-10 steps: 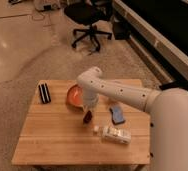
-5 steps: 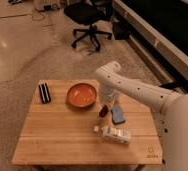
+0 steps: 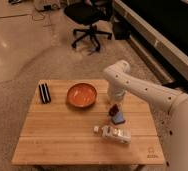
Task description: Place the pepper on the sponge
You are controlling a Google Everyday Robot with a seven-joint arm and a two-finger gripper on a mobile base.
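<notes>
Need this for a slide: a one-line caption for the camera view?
Arm's tool directly above the pepper, at the far edge of the sponge on a wooden table.

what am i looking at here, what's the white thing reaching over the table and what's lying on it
The white thing is a mobile robot's single arm, reaching in from the picture's right edge. One camera looks down on a wooden table. The arm's grasping part, the end effector, points down over the table. Below its tip is a small dark red pepper, close to a blue sponge; whether it is gripped or touches the sponge I cannot tell. Also on the table: an orange bowl, a black striped block and a pale object lying on its side.
</notes>
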